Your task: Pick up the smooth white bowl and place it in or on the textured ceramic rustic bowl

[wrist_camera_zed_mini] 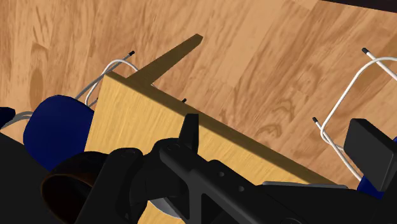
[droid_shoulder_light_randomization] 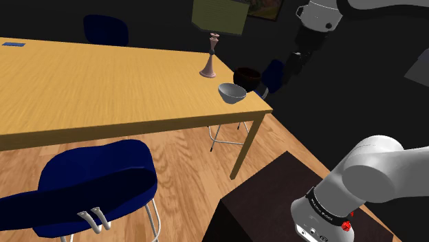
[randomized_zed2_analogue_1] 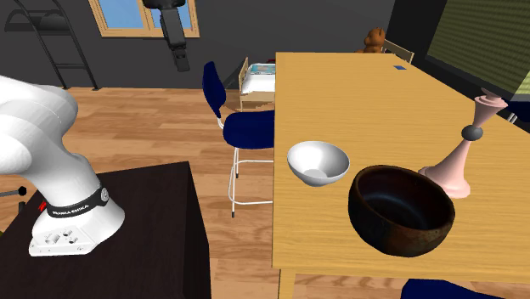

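Overhead, the black fingers [wrist_camera_zed_mini: 370, 149] stand apart, open and holding nothing, above the desk [randomized_zed2_analogue_1: 340, 85] corner. The white bowl [randomized_zed2_analogue_1: 318, 161] sits upright near the desk edge, just beside the dark brown rustic bowl [randomized_zed2_analogue_1: 401, 208] and near a pink candlestick [randomized_zed2_analogue_1: 459, 166].

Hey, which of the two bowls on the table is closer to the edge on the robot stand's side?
The white bowl; it sits in from that edge, while the dark brown bowl lies further in, beside the pink lamp base.
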You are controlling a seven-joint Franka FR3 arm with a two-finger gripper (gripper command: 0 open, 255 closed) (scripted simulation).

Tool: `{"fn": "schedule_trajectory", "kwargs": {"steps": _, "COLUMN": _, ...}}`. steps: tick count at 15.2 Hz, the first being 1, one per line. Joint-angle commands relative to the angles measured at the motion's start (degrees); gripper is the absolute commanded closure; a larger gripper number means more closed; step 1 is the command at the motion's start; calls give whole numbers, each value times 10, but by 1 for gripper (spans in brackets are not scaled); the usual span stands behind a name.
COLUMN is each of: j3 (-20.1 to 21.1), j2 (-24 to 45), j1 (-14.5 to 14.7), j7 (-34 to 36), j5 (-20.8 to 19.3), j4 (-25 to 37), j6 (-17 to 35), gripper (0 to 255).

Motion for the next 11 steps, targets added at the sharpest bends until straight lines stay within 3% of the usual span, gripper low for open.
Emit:
{"fn": "schedule_trajectory", "kwargs": {"steps": 1, "j3": 0, "j2": 0, "j1": 0, "j7": 0, "j5": 0, "j4": 0, "j6": 0, "gripper": 0}}
{"fn": "schedule_trajectory", "kwargs": {"steps": 11, "j3": 8, "j2": 201, "j1": -15, "j7": 21, "j5": -25, "j4": 39, "j6": 163, "gripper": 0}}
